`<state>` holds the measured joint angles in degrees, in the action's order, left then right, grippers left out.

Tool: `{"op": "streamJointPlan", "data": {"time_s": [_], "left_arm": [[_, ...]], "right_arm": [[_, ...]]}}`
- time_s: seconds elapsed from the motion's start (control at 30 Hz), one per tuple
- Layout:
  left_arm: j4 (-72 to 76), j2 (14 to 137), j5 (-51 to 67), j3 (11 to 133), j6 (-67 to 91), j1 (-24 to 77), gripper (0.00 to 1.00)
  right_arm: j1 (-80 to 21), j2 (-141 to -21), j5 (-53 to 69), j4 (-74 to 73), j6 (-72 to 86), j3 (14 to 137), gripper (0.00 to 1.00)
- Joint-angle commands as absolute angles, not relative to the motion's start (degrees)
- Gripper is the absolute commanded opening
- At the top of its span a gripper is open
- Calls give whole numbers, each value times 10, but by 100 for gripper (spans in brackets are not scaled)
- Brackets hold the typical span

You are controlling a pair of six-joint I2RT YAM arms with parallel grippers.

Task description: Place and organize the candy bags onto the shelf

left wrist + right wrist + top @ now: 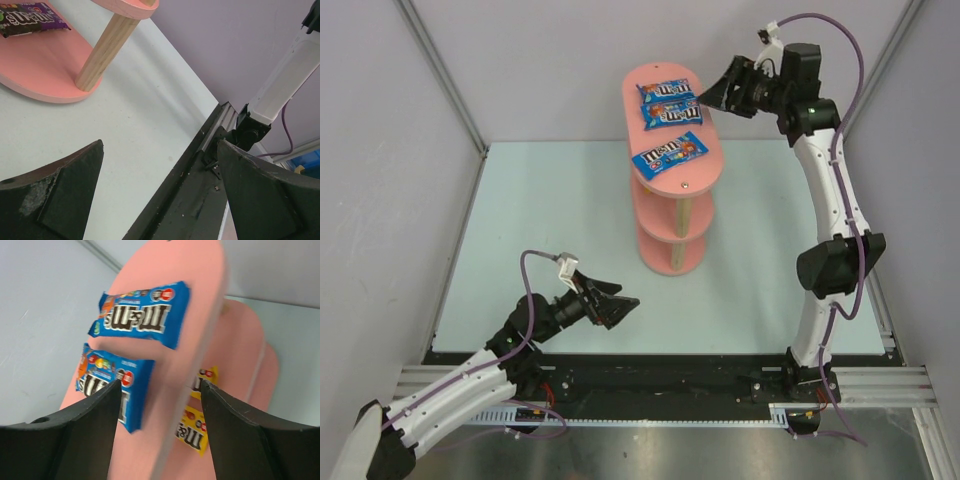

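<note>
The candy bags I can see are all on the shelf (698, 172). Three blue bags (671, 113) lie flat in a row along the top board, in the upper middle of the overhead frame, two close together at the far end and one a little apart toward the near end. My right wrist view shows two yellow bags (196, 427) on the middle tier, at lower right of centre. The left wrist view catches a purple bag (30, 17) on the lowest board, in its upper left corner; I can't tell whether another lies beside it. One colour per tier looks like the reason for this layout.

The right fingers (708, 96) hover just beside the right rim of the top board, next to the two far blue bags. They are parted to a middling width with nothing between them, and I judge they are there because the top row is the one being worked. The left fingers (620, 303) are spread wide and empty, low over the desk (550, 220) at lower left, well apart from the shelf, which keeps that arm out of the right arm's way. I see no bag on the desk, so I judge the placing nearly done; squaring the blue row may remain
</note>
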<state>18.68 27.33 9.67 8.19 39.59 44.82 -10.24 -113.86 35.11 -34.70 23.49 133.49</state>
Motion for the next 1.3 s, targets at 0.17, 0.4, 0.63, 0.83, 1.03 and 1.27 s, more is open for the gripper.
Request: {"op": "streamJointPlan", "data": {"time_s": [0.17, 0.4, 0.63, 0.83, 1.03, 1.27], "left_arm": [[180, 265, 97, 83, 400, 444, 100], [161, 258, 96, 92, 395, 444, 100], [158, 259, 96, 95, 391, 444, 100], [153, 256, 95, 95, 391, 444, 100], [151, 250, 91, 91, 392, 444, 100], [152, 250, 91, 88, 394, 444, 100]], "right_arm": [[-70, -1021, 392, -341, 219, 1262, 70], [-131, -931, 385, -352, 175, 1126, 68], [-168, -923, 370, -371, 156, 1106, 64], [-181, -925, 338, -385, 143, 1105, 63], [-181, -925, 341, -376, 149, 1096, 51], [-166, -916, 348, -349, 170, 1067, 19]]}}
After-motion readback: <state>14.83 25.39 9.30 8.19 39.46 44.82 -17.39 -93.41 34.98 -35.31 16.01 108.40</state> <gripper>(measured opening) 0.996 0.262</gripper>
